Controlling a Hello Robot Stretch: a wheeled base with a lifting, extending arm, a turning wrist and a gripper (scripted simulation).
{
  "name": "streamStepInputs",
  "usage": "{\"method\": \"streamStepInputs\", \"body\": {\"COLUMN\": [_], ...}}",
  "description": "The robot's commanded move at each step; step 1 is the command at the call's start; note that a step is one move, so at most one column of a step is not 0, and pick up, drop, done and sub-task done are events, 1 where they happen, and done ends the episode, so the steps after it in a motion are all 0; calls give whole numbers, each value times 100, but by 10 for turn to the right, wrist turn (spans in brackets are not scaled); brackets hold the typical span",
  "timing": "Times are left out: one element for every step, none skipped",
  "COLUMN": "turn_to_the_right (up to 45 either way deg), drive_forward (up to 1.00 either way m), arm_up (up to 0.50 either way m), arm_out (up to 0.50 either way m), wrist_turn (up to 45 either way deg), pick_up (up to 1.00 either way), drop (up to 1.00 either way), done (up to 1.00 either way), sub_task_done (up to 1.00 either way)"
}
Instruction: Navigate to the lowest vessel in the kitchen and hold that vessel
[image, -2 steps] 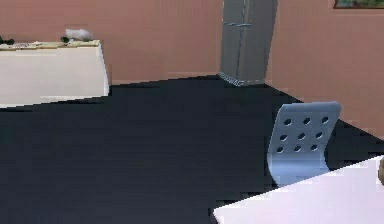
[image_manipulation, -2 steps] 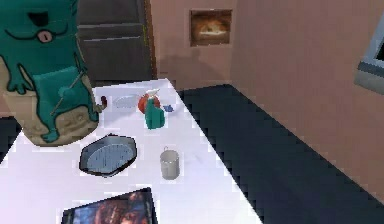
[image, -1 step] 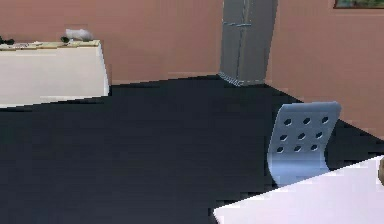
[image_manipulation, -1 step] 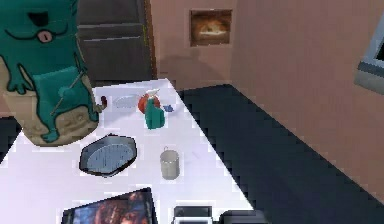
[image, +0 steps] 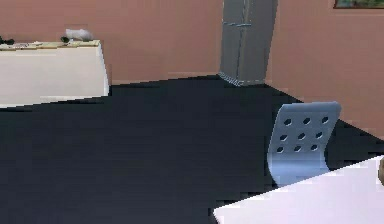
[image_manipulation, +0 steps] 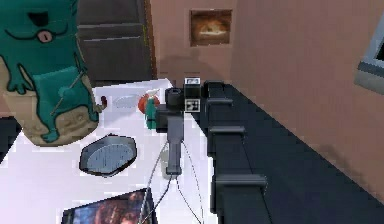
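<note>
A tall teal and cream vase (image_manipulation: 45, 75) with a painted figure stands at the arm side view's left, on a white table (image_manipulation: 125, 125). A shallow grey dish (image_manipulation: 108, 155) lies on the same table, just right of the vase. My gripper (image_manipulation: 172, 165) reaches over the table right of the dish, its dark body below two white marker squares (image_manipulation: 192, 94). A small teal thing (image_manipulation: 150, 119) and a red round thing (image_manipulation: 150, 101) sit close by the gripper's body. I cannot tell whether the gripper holds anything.
A dark tablet (image_manipulation: 110, 212) lies at the table's near edge. My arm's dark segments run just right of the arm side view's centre, under a framed picture (image_manipulation: 210, 27). Ahead are a blue perforated chair (image: 302, 140), a white table corner (image: 320, 200), a white counter (image: 50, 70), a grey fridge (image: 247, 40) and open dark floor (image: 170, 130).
</note>
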Motion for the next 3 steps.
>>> {"method": "streamStepInputs", "body": {"turn_to_the_right": [0,0,0], "drive_forward": [0,0,0], "arm_up": [0,0,0], "arm_out": [0,0,0], "wrist_turn": [450,450,450], "pick_up": [0,0,0], "drop": [0,0,0], "done": [0,0,0], "sub_task_done": [0,0,0]}}
